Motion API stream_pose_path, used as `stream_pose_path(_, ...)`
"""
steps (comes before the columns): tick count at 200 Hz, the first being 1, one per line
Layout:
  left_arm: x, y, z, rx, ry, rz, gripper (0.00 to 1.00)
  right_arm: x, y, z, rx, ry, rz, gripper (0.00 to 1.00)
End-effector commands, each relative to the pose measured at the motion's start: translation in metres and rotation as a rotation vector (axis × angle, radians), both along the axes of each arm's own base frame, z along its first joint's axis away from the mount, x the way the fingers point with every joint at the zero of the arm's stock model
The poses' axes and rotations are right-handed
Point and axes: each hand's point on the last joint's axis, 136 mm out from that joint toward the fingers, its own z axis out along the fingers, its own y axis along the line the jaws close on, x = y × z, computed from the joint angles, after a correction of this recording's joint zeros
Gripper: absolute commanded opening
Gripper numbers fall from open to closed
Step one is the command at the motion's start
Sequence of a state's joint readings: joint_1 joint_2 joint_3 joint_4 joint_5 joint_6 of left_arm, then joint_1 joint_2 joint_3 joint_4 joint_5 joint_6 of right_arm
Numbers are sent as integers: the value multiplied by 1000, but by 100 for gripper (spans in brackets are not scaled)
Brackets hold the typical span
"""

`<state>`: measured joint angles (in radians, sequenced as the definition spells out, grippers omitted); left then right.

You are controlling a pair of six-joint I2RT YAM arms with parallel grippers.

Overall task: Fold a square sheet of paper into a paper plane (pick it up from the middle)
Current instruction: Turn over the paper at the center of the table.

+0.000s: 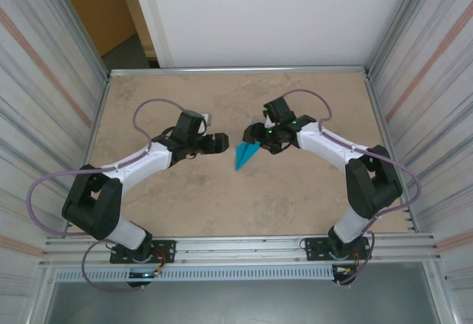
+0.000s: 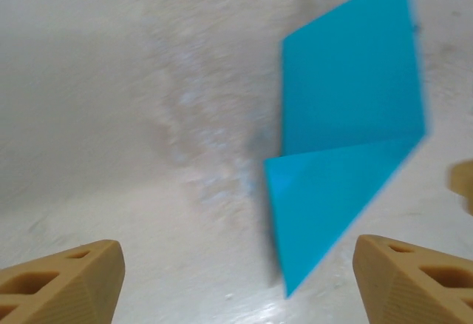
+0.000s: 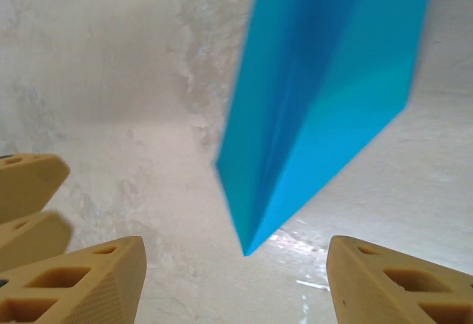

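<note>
- The paper plane [image 1: 246, 154] is already a narrow blue dart. We see a pointed end, a centre crease and two wings folded off it, so the folding itself looks done to us.
- It sits just ahead of the right pincer [image 3: 236, 244], with its pointed end low between that pincer's fingers in the wrist view. It lies a little ahead and to the right of the left pincer [image 2: 236, 254]. So it is between the two, but nearer the right one.
- The right pincer stands partly open. Its fingers flank the pointed end without touching the paper, and it has hold of nothing.
- The left pincer is spread wide, with bare table between its fingers and no paper in them.
- From above, the plane seems to lie on the table [image 1: 185, 206], free of both pincers. The wrist views are blurred, so we cannot tell whether it is fully settled or leaning on one wing.
- The two pincers face each other closely across the plane. The fingers [image 3: 26, 183] of the left one show at the left edge of the right wrist view.
- More is left, in our judgement: close the right pincer on the paper and perhaps check that the wings sit even. We see no unfolded corner, though the underside is hidden from us.
- The main risk we would name is a finger catching a wing as it closes in and dragging the light paper askew.
</note>
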<state>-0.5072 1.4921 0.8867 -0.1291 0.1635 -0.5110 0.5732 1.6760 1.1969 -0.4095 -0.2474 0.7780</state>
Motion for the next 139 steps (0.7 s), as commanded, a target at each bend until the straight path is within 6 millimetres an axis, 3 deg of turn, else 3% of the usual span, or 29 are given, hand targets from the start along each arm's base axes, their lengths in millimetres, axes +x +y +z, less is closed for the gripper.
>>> stream_pose_path(1,1,11,7,-53,0,89,84,1,-12,-28,-160,58,-59,63)
stream_pose_path(60,-7,23,-13,-29,57,126,85,23,14,-47,-180,88,-54,45)
stream_pose_path(104,-7,24,-17,-31,72,131,85,28,17,-53,-195,95,-53,32)
stream_pose_path(139,-5,25,-16,-52,82,142,85,29,25,-45,-141,85,-27,10)
